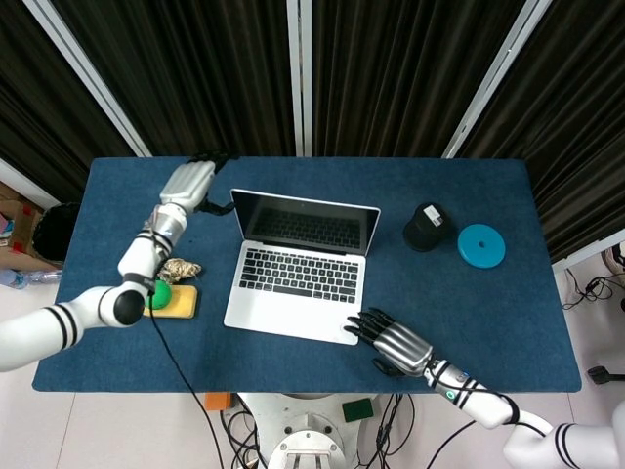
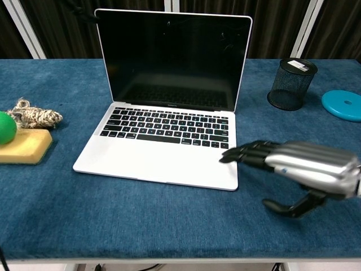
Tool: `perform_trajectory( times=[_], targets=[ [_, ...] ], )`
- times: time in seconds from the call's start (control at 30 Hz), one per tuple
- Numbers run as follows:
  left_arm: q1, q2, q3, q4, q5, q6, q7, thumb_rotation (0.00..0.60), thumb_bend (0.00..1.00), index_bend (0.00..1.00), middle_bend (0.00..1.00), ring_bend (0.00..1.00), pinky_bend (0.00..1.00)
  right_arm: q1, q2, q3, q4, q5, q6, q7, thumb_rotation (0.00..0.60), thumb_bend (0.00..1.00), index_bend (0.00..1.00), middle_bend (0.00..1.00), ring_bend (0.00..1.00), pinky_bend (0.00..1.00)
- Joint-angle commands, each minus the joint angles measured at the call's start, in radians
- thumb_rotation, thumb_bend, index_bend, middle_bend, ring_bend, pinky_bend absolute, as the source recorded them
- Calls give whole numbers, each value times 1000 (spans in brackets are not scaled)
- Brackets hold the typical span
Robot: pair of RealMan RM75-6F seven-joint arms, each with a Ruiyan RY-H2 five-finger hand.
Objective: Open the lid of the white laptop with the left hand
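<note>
The white laptop stands open in the middle of the blue table, its dark screen nearly upright. My left hand hovers just left of the lid's upper left corner, fingers spread and holding nothing; whether its thumb touches the lid edge is unclear. In the chest view only dark fingertips show beside that corner. My right hand is raised beside the laptop's front right corner, fingers stretched out over the edge of the base and holding nothing.
A black mesh cup and a blue disc sit right of the laptop. Left of it lie a rope bundle and a yellow block with a green ball.
</note>
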State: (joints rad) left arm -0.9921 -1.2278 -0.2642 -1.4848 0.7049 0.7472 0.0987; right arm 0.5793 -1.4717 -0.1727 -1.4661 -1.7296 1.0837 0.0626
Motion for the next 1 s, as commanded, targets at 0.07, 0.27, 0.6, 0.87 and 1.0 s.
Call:
perform_trajectory(
  times=[0.07, 0.27, 0.6, 0.87, 1.0],
  targets=[
    [156, 102, 91, -155, 187, 225, 48, 600, 249, 136, 77, 52, 68, -50, 91, -9, -59, -31, 104, -9, 600, 440, 0, 2, 0, 0],
    [321, 135, 202, -267, 377, 474, 136, 600, 250, 137, 77, 52, 68, -133, 209, -25, -106, -33, 236, -26, 600, 436, 0, 15, 0, 0],
    [617, 93, 321, -211, 583, 846, 169, 600, 249, 152, 89, 52, 67, -364, 323, 3, -104, 120, 475, -106, 600, 441, 0, 17, 0, 0],
    [799, 33, 388, -98, 644, 967, 153, 600, 249, 155, 95, 52, 61, -486, 311, 44, -3, 198, 567, 62, 600, 441, 0, 16, 0, 0],
    [851, 23, 397, -93, 647, 970, 140, 600, 249, 155, 95, 52, 60, -492, 303, 58, 22, 185, 557, 82, 600, 441, 0, 16, 0, 0]
  ],
)
